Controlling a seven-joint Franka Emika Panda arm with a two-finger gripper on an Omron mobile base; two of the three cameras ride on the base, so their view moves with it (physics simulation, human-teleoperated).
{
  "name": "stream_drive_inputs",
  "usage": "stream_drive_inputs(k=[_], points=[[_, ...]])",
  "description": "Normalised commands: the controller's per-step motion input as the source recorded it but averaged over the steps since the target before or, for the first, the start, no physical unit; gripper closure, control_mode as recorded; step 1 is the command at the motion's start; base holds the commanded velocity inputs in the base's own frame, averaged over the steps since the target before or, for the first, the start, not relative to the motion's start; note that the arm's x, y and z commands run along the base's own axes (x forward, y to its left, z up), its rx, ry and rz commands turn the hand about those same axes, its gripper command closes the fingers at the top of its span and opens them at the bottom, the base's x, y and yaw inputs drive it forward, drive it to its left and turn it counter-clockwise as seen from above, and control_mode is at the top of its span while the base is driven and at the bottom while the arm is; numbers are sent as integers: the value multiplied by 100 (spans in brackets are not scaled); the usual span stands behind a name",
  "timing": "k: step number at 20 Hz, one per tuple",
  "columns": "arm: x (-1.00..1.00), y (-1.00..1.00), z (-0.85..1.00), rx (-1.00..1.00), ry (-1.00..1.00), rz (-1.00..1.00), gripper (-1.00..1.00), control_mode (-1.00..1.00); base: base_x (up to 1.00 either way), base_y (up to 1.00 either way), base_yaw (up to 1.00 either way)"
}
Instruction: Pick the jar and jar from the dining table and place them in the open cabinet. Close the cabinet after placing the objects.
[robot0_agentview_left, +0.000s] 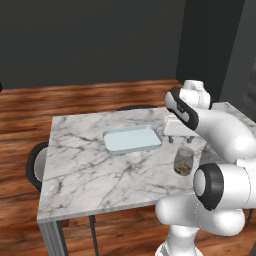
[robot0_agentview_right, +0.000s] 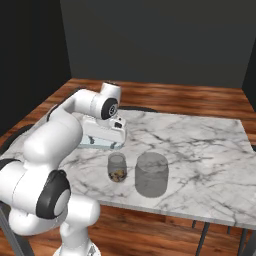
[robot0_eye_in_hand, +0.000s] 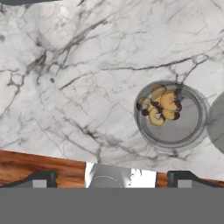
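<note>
pincer (robot0_eye_in_hand: 109, 178) is hanging released, jaws wide, above the dining table (robot0_agentview_right: 200, 145), looking straight down. small jar (robot0_eye_in_hand: 170, 114) holding nuts is standing near the table's near edge, just beside the larger empty jar (robot0_agentview_right: 151, 174). judged step: approaching the first pick; next move calls for centring over the small jar and descending.

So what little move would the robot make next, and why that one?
Probably a small shift of the open hand sideways until it is right over the small jar with nuts in it. In the hand view that jar sits off to one side, not between the fingers, upright on the dining table beside the larger jar.
</note>
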Motion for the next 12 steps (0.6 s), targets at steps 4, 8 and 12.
stream_drive_inputs(k=[4,8,12], points=[[-13,1,-20,-1,-4,-2,-100,-100,0,0,0],[0,-8,-27,-4,-8,-1,-100,-100,0,0,0],[5,-1,-14,-4,-8,-1,-100,-100,0,0,0]])
